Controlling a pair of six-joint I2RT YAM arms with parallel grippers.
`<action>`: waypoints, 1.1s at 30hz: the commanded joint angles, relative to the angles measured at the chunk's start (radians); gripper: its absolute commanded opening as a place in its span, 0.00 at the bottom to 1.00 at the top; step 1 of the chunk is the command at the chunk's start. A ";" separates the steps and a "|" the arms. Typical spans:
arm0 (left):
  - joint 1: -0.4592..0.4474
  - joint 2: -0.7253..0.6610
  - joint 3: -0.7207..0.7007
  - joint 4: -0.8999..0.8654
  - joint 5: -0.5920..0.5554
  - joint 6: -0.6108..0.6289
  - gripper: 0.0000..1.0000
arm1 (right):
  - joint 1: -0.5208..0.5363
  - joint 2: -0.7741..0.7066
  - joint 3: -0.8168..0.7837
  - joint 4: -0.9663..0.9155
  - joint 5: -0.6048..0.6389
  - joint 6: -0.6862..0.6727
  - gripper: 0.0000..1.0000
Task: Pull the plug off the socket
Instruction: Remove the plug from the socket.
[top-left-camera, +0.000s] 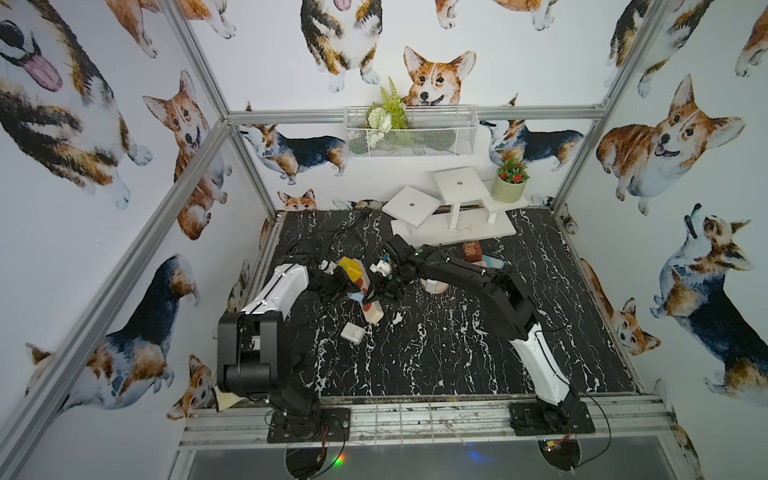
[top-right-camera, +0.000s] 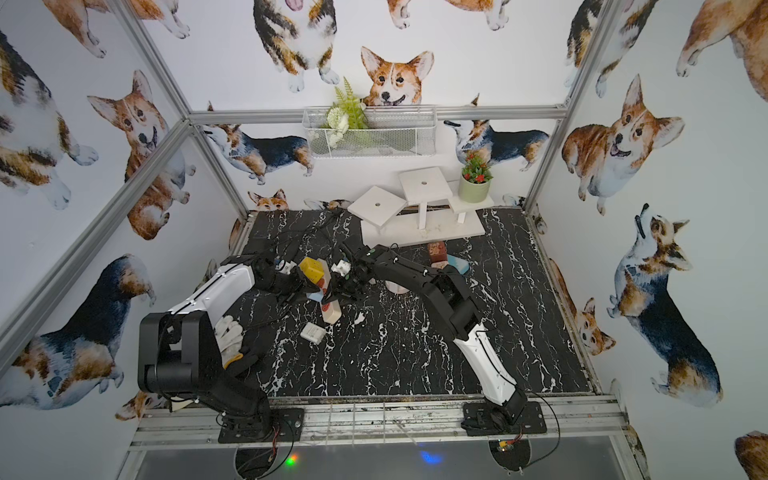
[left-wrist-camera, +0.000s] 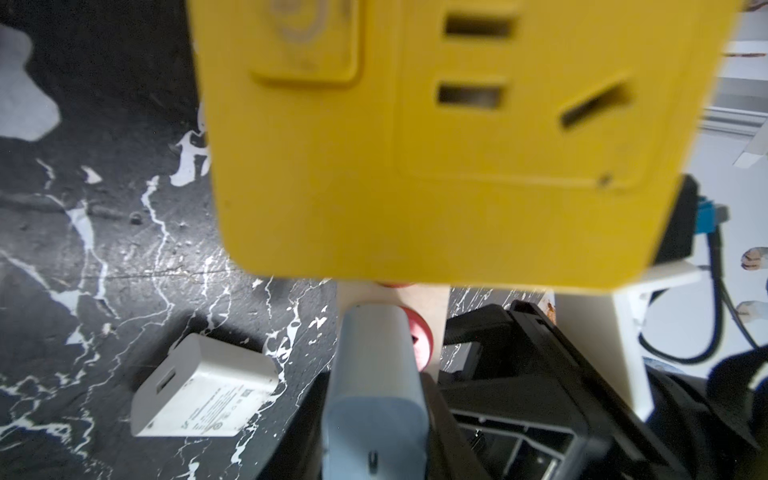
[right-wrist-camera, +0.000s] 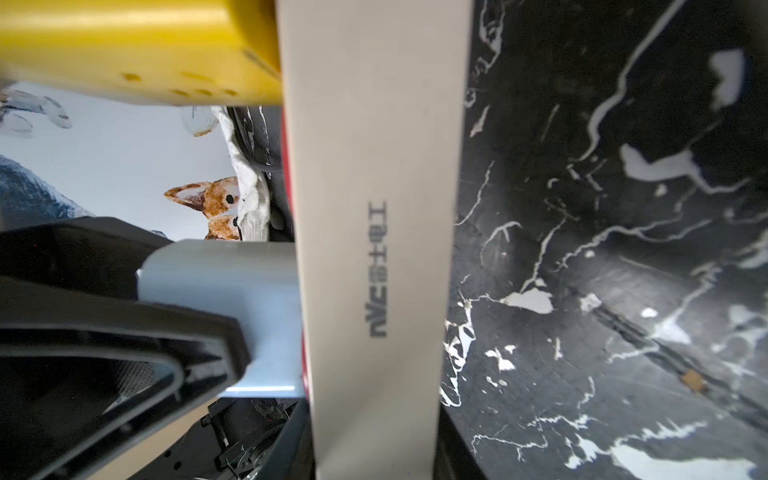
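Right tool (top-left-camera: 380, 289) closed on the pale blue plug (right-wrist-camera: 220, 291), one finger (right-wrist-camera: 124, 332) flat against it. The plug sits in the cream power strip (right-wrist-camera: 374, 166), which tilts up off the table (top-left-camera: 457, 353), near a yellow adapter (left-wrist-camera: 415, 166). Left tool (top-left-camera: 343, 286) closed beside the strip; what it grips is hidden.

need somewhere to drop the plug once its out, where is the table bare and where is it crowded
Bare: the wide front stretch of table between the white charger and the front rail, and the right side beyond the right arm. Crowded: mid-table around the power strip, and the cables back left.
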 joint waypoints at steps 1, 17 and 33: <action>0.059 -0.058 -0.064 0.192 0.093 -0.102 0.00 | -0.004 0.017 -0.019 -0.258 0.153 0.015 0.00; 0.019 -0.029 -0.003 0.045 0.009 -0.057 0.00 | -0.005 0.022 -0.016 -0.275 0.167 0.009 0.00; -0.042 -0.043 0.071 -0.069 -0.192 -0.044 0.00 | -0.008 0.010 -0.019 -0.220 0.121 0.011 0.00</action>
